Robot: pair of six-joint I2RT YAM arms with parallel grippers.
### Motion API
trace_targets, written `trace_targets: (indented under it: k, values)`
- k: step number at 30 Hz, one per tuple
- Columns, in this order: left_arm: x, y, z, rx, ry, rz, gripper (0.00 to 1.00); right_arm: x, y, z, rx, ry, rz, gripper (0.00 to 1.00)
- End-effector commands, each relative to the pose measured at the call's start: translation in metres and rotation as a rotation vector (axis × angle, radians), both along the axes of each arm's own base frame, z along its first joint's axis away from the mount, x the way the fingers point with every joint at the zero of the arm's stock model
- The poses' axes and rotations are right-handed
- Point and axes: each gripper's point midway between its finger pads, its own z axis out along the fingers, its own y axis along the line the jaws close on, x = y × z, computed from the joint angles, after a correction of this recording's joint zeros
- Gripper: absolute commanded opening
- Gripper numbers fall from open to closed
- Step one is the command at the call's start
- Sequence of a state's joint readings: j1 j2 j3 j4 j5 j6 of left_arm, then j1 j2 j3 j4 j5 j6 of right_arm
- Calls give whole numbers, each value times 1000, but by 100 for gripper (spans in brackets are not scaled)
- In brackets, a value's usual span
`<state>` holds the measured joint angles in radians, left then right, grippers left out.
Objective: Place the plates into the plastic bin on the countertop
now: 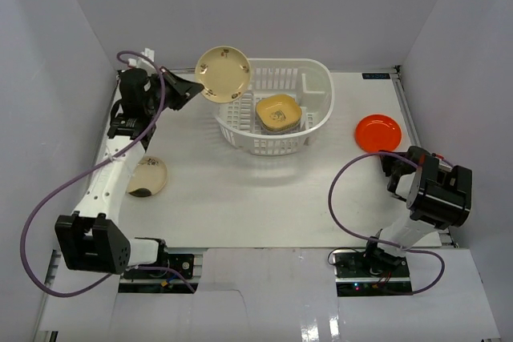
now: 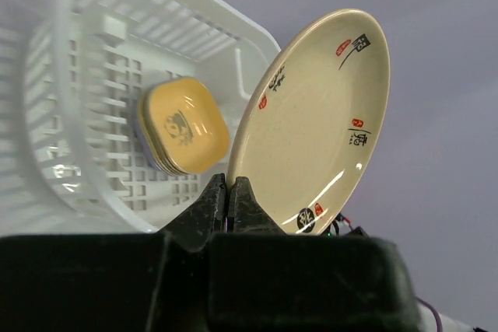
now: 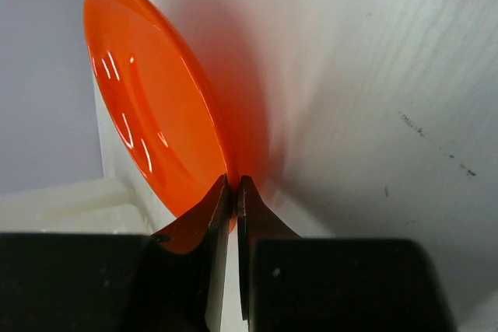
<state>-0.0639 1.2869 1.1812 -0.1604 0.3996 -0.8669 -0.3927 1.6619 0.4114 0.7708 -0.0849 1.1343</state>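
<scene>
The worktop (image 1: 240, 198) is flat, white and dull, with white walls around it. The big white bin (image 1: 268, 143) stands on it at the far side, near the middle. A red-orange plate (image 1: 377, 131) lies on it to the right of the bin, apart from it. On the left side lies a pale plate (image 1: 148, 178) with a dark patch. An arm covers part of it, so it may be round.

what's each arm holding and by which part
Left gripper: cream plate, by its rim. Right gripper: orange plate, apparently by its near rim.
</scene>
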Motion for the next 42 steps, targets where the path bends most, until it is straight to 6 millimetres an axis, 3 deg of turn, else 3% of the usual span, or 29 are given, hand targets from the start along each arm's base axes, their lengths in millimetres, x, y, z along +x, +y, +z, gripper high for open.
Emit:
trace_targets:
  k: [1,2,4,5,7,8,10,11,12,13,17,18,19,20,22,23,25,26,28,29,30,31,33,34,36,37,39,40,42]
  values:
    - [2,-25,2,62,13,-35,0,10,-6,41,-58,-132,-34,8]
    - [5,-32,10,67,-4,-44,0,9,-7,60,-83,-177,-40,8]
    - [11,-56,1,80,24,-77,0,7,-5,77,-108,-203,-42,8]
    - [15,-65,11,79,6,-89,0,6,-3,104,-151,-266,-34,8]
    - [20,-87,8,107,15,-108,0,1,-4,122,-195,-277,-60,8]
    - [29,-97,-8,127,52,-118,0,-4,-6,150,-236,-340,-81,8]
    - [38,-113,-7,163,53,-128,0,-10,-7,174,-294,-362,-92,8]
    - [49,-121,-30,189,101,-134,0,-15,-5,199,-322,-420,-93,8]
    - [52,-131,-26,204,96,-149,0,-12,-1,222,-349,-465,-70,8]
    - [58,-136,-35,220,115,-153,0,-10,5,235,-356,-488,-35,8]
    - [75,-164,-72,292,184,-189,0,6,72,277,-402,-562,238,8]
    - [77,-170,-94,320,229,-199,0,8,82,283,-427,-563,272,8]
    - [81,-173,-93,330,223,-198,0,14,94,300,-481,-576,322,8]
    - [82,-172,-101,346,239,-195,0,15,116,297,-469,-557,395,8]
    - [85,-173,-118,368,267,-193,0,23,137,308,-506,-575,470,8]
    - [86,-171,-124,380,279,-188,0,23,162,307,-503,-576,532,8]
    - [85,-170,-139,397,308,-191,0,31,182,291,-513,-521,601,8]
    - [84,-170,-143,405,314,-195,0,32,202,298,-517,-536,646,8]
    - [85,-167,-152,420,326,-190,0,41,219,279,-527,-468,687,8]
    - [85,-167,-154,432,323,-195,2,41,236,285,-543,-479,716,8]
    - [86,-165,-155,441,323,-189,20,44,242,278,-551,-455,721,8]
    - [86,-164,-153,445,318,-185,30,53,243,266,-570,-412,694,8]
    - [88,-164,-145,451,293,-184,47,57,257,261,-569,-401,720,8]
    - [88,-164,-139,446,282,-183,59,63,260,245,-567,-361,735,8]
    - [86,-164,-115,430,228,-179,70,69,269,233,-577,-320,757,8]
    - [86,-161,-89,409,169,-165,72,70,273,229,-579,-308,768,8]
    - [83,-153,-68,408,118,-131,74,73,279,222,-576,-290,785,8]
    - [79,-147,-39,384,62,-113,75,73,282,218,-576,-281,793,8]
    - [75,-131,-25,396,33,-55,76,75,286,210,-565,-261,804,8]
